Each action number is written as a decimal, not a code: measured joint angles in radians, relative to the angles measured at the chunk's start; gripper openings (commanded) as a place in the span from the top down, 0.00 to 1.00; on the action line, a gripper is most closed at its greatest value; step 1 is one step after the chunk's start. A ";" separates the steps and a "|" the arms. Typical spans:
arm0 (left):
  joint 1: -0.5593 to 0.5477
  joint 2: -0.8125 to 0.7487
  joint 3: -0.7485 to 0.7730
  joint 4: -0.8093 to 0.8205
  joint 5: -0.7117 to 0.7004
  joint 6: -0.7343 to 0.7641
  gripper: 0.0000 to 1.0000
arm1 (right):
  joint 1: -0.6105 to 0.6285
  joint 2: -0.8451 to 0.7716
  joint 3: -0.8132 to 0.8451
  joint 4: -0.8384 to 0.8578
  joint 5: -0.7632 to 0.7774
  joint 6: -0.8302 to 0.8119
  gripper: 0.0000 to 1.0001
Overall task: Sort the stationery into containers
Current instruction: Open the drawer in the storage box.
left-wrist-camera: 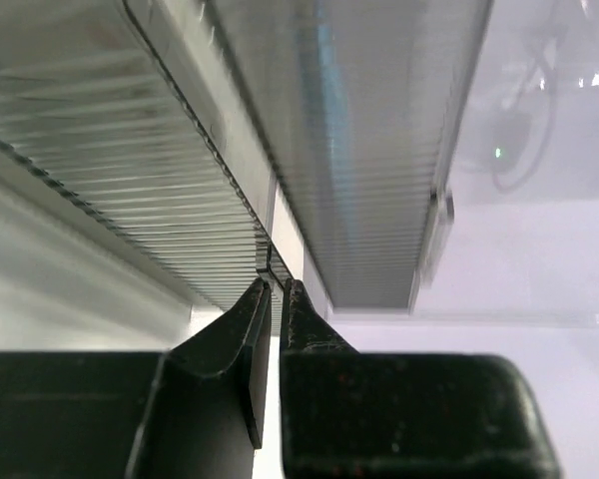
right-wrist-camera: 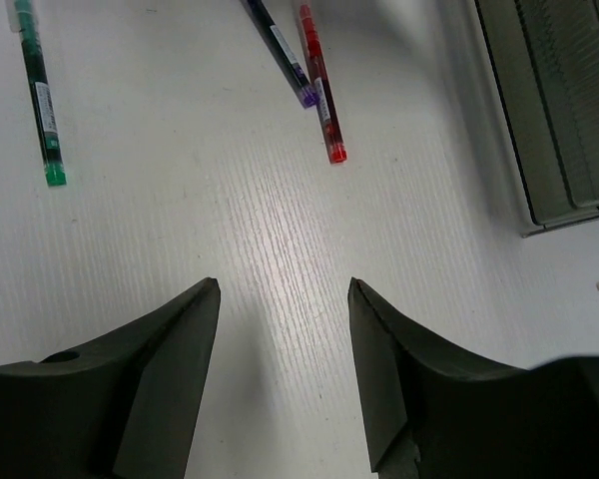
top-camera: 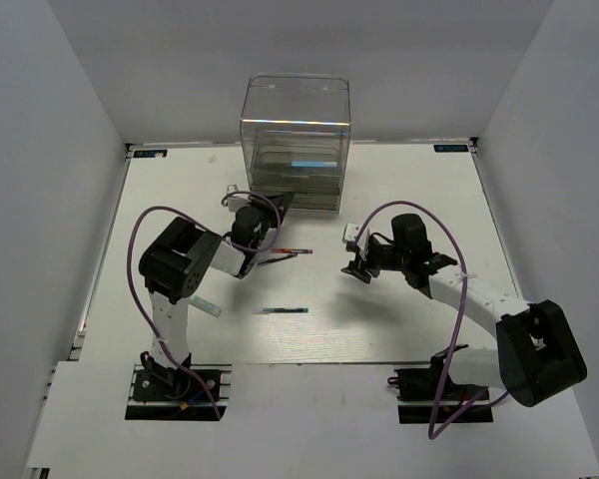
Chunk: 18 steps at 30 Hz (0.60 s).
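White table [right-wrist-camera: 230, 230] under my right gripper [right-wrist-camera: 285, 289], jaws spread; the red pen [right-wrist-camera: 319, 90] lies ahead at upper centre, long axis pointing nearly away from it. Farther up, my left gripper [left-wrist-camera: 277, 289] seems to pinch a drawer [left-wrist-camera: 180, 200] by its edge.

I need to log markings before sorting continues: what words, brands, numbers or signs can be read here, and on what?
Nothing reads clearly enough to quote.
Green pen: pale barrel label, print too small.
Red pen: pale barrel label, blurred.
Dark purple-tipped pen: pale label, blurred.
Left far-corner sticker and right far-corner sticker: too small.
Drawer box: no print visible.
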 measured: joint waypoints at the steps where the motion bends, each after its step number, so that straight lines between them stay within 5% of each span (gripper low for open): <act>1: -0.001 -0.011 -0.018 0.005 0.006 0.000 1.00 | 0.000 0.000 0.000 0.000 -0.004 0.000 0.39; 11: -0.021 -0.146 -0.132 -0.090 0.043 0.008 1.00 | 0.000 0.009 0.000 0.000 -0.017 0.000 0.39; 12: -0.021 -0.151 -0.131 -0.102 0.045 0.010 0.96 | 0.001 0.014 0.000 0.000 -0.020 0.000 0.39; 13: -0.021 -0.155 -0.129 -0.115 0.047 0.011 0.79 | 0.001 0.019 0.001 0.000 -0.024 -0.001 0.41; 16: -0.021 -0.163 -0.118 -0.153 0.056 0.026 0.51 | 0.003 0.034 0.007 -0.006 -0.045 -0.022 0.42; 18: -0.021 -0.163 -0.113 -0.194 0.072 0.037 0.45 | 0.007 0.041 0.012 -0.013 -0.066 -0.051 0.44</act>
